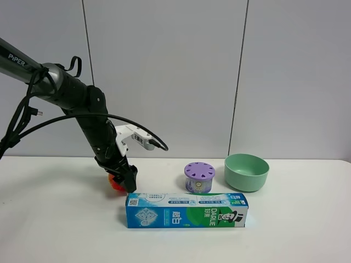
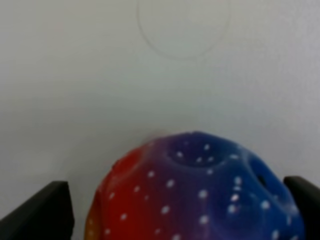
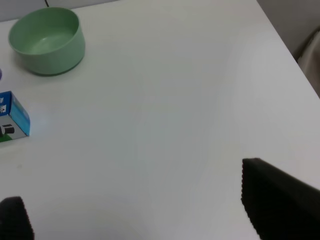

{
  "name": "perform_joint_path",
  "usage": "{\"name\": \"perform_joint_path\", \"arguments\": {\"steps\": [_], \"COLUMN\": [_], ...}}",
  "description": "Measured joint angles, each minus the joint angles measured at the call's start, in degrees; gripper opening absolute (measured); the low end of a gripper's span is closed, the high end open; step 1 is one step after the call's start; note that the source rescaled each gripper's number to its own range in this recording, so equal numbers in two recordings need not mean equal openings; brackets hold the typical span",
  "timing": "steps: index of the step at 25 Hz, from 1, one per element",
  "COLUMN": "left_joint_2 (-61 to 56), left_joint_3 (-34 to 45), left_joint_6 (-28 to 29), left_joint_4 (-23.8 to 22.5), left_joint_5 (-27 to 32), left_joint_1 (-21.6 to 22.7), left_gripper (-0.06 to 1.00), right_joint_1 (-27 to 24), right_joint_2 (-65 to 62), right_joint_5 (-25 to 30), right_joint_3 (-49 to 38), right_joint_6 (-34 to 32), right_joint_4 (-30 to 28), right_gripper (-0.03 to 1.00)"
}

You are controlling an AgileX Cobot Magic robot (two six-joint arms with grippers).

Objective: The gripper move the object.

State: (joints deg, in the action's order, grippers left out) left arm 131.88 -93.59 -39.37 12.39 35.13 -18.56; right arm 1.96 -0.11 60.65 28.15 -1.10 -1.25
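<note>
The dimpled rainbow ball (image 1: 114, 182) rests on the white table, left of the toothpaste box. My left gripper (image 1: 126, 182) is lowered over it. In the left wrist view the ball (image 2: 195, 195) fills the space between the two black fingertips (image 2: 45, 210). A thin gap shows on the red side, and the other finger sits at the ball's blue edge. The left gripper (image 2: 177, 200) stands open around the ball. My right gripper (image 3: 135, 220) is open and empty over bare table, out of the exterior view.
A blue-green toothpaste box (image 1: 186, 210) lies in front of the ball's spot. A purple-lidded jar (image 1: 199, 176) and a mint-green bowl (image 1: 247, 171) stand to the right; the bowl (image 3: 46, 41) and the box end (image 3: 14, 119) show in the right wrist view.
</note>
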Motion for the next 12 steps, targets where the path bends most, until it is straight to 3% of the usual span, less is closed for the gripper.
{"name": "perform_joint_path", "arguments": {"steps": [1, 3, 5, 6, 12], "left_joint_2": [0.0, 0.0, 0.0, 0.0, -2.2], "left_joint_3": [0.0, 0.0, 0.0, 0.0, -0.2], "left_joint_6": [0.0, -0.1, -0.1, -0.2, -0.2], "left_joint_4": [0.0, 0.0, -0.1, -0.1, -0.4], "left_joint_5": [-0.2, -0.2, -0.1, 0.1, 2.6], "left_joint_1": [0.0, 0.0, 0.0, 0.0, -1.6], "left_gripper": [0.81, 0.51, 0.06, 0.00, 0.01], "right_joint_1": [0.0, 0.0, 0.0, 0.0, 0.0], "right_joint_2": [0.0, 0.0, 0.0, 0.0, 0.0], "right_joint_5": [0.0, 0.0, 0.0, 0.0, 0.0], "right_joint_3": [0.0, 0.0, 0.0, 0.0, 0.0], "right_joint_6": [0.0, 0.0, 0.0, 0.0, 0.0], "right_joint_4": [0.0, 0.0, 0.0, 0.0, 0.0], "right_gripper": [1.00, 1.00, 1.00, 1.00, 1.00]}}
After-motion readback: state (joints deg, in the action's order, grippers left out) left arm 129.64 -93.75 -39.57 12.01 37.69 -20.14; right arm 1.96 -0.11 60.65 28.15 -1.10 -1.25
